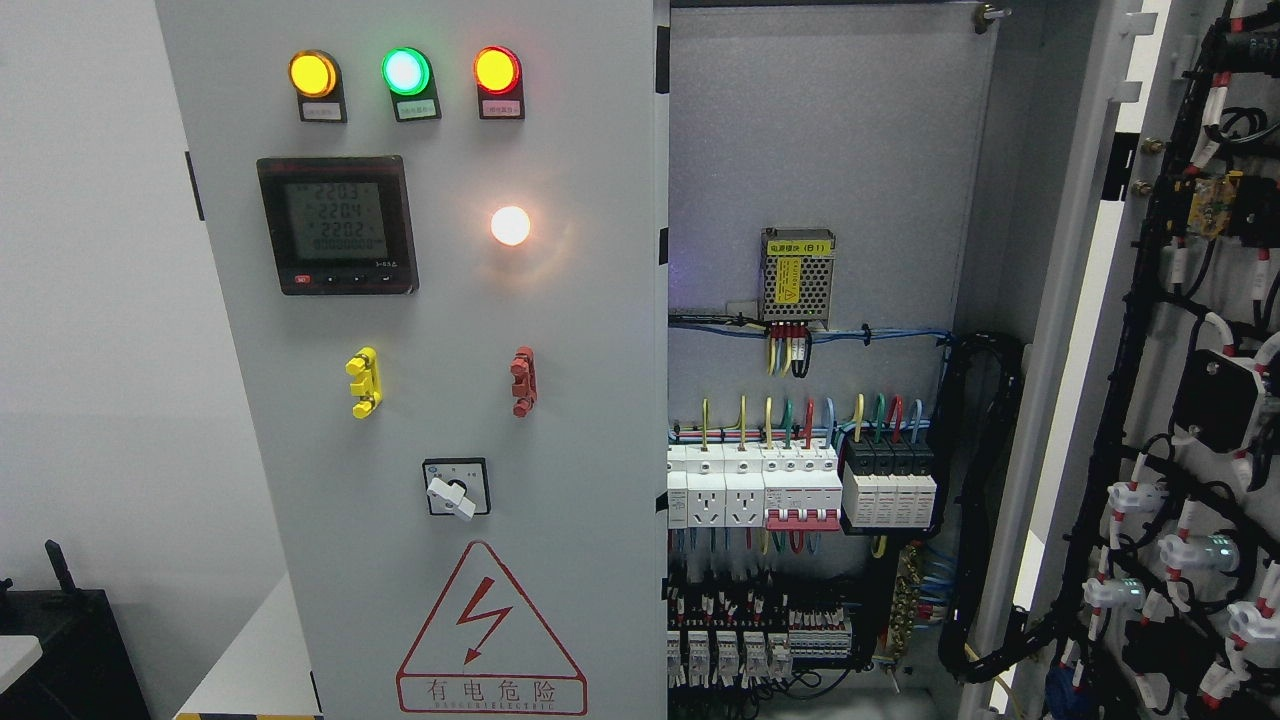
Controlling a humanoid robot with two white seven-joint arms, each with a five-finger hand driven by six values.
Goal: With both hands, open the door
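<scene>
Head view: right door [1190,400] swung wide at 3 o'clock, wiring side showing, presumably to expose breakers [800,485] at 5 o'clock. Left door [440,350] shut at 9 o'clock, lamps lit. No robot hand in frame; finger state impossible to tell. Right door cut off by frame edge; handles not visible.

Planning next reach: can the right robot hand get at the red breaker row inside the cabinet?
Probably yes: the right door is swung open and nothing blocks the red breaker row. But neither robot hand is in view.
</scene>
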